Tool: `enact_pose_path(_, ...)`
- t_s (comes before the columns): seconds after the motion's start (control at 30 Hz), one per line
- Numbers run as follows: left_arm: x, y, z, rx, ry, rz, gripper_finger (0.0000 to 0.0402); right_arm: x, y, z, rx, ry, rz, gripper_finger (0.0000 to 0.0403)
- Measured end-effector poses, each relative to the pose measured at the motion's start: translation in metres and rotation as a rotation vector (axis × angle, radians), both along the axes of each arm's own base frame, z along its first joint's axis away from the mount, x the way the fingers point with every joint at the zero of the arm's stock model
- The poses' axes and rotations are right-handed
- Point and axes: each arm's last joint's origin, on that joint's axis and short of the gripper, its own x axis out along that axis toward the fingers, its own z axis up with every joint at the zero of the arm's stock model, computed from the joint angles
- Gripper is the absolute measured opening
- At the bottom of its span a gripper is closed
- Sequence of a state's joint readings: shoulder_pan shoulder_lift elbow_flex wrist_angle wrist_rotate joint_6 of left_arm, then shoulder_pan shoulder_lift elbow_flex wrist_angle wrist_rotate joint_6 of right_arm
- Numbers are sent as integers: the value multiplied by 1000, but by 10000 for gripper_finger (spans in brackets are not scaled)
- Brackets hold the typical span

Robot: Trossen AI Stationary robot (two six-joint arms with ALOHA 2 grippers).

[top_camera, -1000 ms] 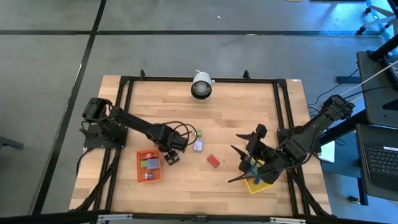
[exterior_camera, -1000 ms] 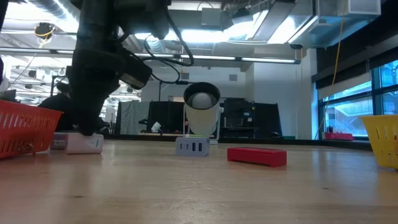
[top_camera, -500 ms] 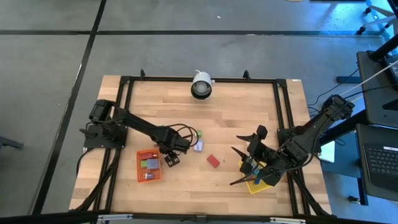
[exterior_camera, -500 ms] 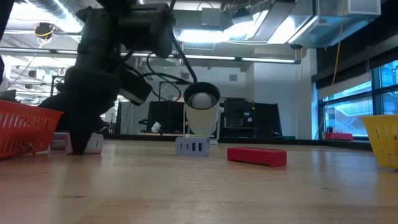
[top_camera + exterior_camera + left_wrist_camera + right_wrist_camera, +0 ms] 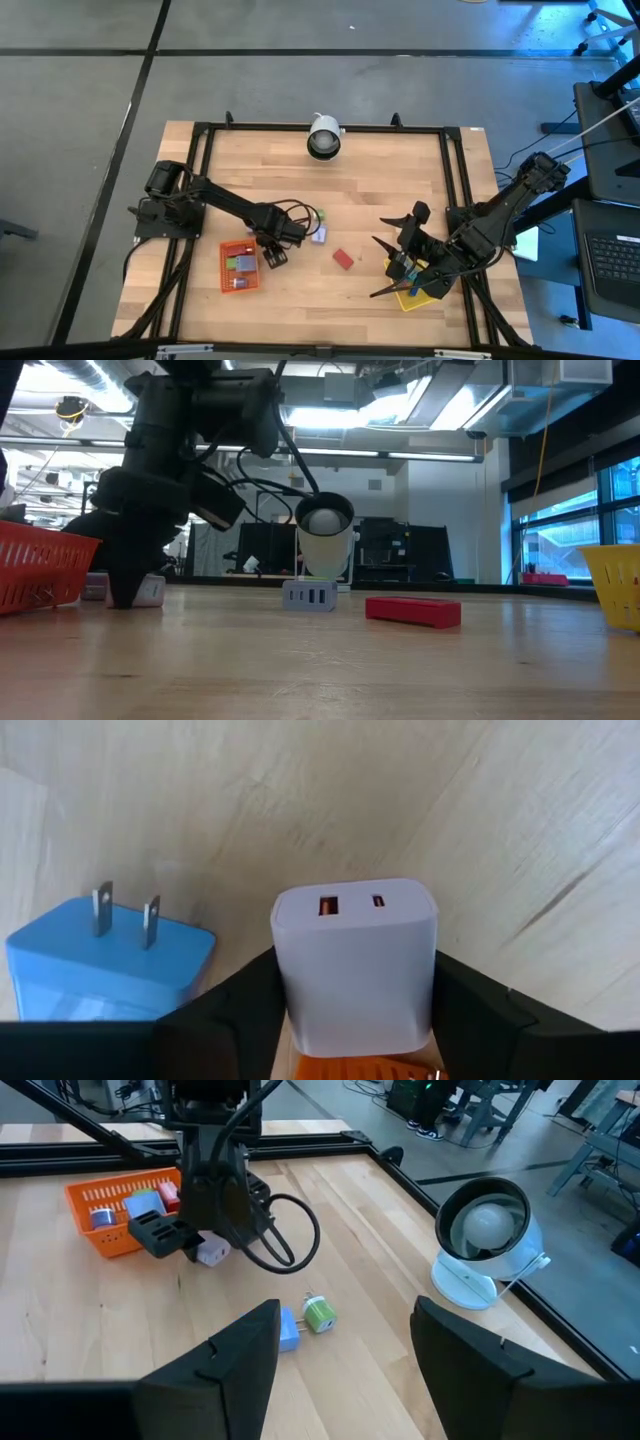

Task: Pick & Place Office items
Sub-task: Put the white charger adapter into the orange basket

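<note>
1. The orange tray [image 5: 238, 268] sits at the table's 8 o'clock, with small blocks inside: a green one [image 5: 244, 264] and a lilac one [image 5: 100, 1218] show among them.
2. The left gripper [image 5: 283, 238] is down at the table just beside the tray's 2 o'clock corner. Its fingers [image 5: 240, 1010] are clamped on a white charger [image 5: 355, 965] with two ports on its face; the low view shows that charger [image 5: 143, 591] resting on the wood under the gripper.
3. A blue plug [image 5: 100, 965] with two prongs lies just beside the white charger, on its 9 o'clock side in the wrist view.
4. A green plug [image 5: 320, 214] lies near the table's middle, at the gripper's 1 o'clock.
5. A red block [image 5: 343, 259] lies apart on bare wood, at 5 o'clock from the centre.
6. A white lamp [image 5: 323, 137] stands at the table's 12 o'clock edge.
7. The right gripper [image 5: 392, 262] hovers at the table's 4 o'clock, fingers [image 5: 225, 1365] wide apart and holding nothing, beside the yellow tray [image 5: 421, 298].
</note>
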State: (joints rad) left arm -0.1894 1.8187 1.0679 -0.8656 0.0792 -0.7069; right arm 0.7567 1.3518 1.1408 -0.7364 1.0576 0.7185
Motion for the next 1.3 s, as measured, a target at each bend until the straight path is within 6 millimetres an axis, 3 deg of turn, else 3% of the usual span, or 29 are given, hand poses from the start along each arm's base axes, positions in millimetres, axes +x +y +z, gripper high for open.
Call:
enact_pose_path(0.4,8,-3,11,-28,-46,-34,195,0,0,0,4,-3,-1,224)
enact_pose_path(0.83,29,-5,60,7,-94,-113,195,0,0,0,7,-1,2,224)
enact_pose_path(1.1,31,-10,109,155,-184,-137,195,0,1,0,22,9,16,224)
enact_pose_path(1.3,2,-12,162,262,-396,-31,195,-3,6,0,28,1,36,224)
